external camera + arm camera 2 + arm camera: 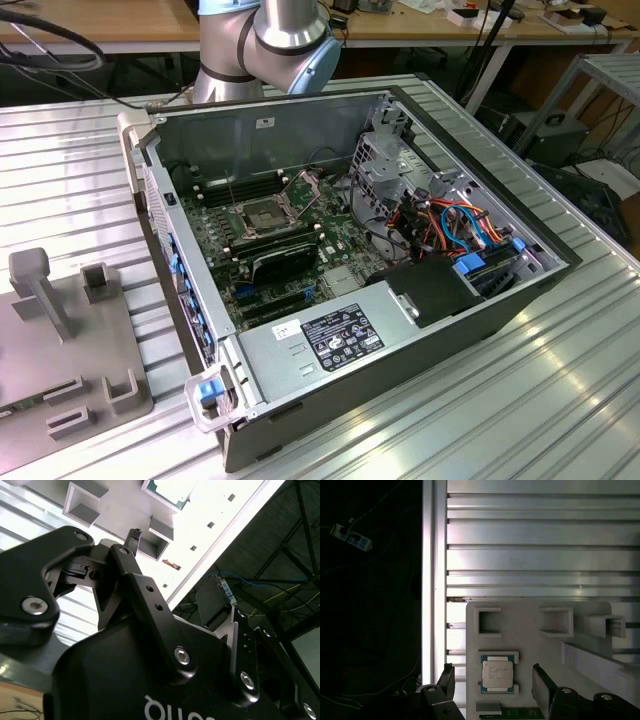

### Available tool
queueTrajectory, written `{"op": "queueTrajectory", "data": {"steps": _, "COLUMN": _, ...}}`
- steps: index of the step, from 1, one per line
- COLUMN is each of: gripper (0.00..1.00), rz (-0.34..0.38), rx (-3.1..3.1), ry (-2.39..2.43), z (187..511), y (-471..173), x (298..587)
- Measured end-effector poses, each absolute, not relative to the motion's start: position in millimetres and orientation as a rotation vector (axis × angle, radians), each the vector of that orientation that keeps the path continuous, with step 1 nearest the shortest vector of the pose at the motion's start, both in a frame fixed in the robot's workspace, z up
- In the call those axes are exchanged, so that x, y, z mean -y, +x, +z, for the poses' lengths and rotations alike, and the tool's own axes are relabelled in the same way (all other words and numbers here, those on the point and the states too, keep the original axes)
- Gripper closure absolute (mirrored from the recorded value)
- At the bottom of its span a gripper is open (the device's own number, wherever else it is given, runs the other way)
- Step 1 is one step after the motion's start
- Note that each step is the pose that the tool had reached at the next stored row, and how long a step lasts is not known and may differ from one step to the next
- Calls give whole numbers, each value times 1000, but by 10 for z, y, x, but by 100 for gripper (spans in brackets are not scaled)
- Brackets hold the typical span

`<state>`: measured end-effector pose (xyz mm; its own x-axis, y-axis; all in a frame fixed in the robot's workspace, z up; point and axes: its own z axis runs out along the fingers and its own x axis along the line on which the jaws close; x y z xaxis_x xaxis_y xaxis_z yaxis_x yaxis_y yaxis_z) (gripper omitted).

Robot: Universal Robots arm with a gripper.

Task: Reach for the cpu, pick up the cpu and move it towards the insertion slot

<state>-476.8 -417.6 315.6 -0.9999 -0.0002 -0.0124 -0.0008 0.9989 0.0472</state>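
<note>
Well, in the first wrist view the gripper [493,669] stands partly open. Its two black fingers [543,687] sit on either side of the cpu [497,674] with a clear gap on each side, gripping nothing. How high the fingers are above the chip cannot be told from this angle, and their lower parts are cut off by the picture's edge. The cpu lies flat, silver lid up, in a shallow square pocket of a grey holder plate [530,645], which rests on the ribbed aluminium table [520,530]. Near it on the plate are open box-shaped pockets and a slanted block that is partly cut off. Beyond the table's edge everything is dark and hard to make out.

In the second wrist view the gripper's black body hides much of the plate. One fingertip [134,534] pokes out over it, and just a corner portion of the cpu [167,491] shows at the frame's edge, the rest cut off.

In the exterior view the insertion slot [262,217] sits on the green board inside the open computer case [400,375], its thin metal plate [300,186] hinged up and its dark centre bare. A black ribbed shroud [282,262] lies just beside it. The arm [270,35] is cut off at the top, behind the case. The holder plate [60,340] lies on the exterior view's left, apart from the case, and runs out of frame
</note>
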Motion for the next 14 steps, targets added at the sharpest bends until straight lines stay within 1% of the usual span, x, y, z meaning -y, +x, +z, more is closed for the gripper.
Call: {"op": "queueTrajectory", "data": {"steps": 14, "gripper": 28, "rz": 74, "rx": -3129, "ry": -1, "z": 3044, "y": -4768, "x": 4177}}
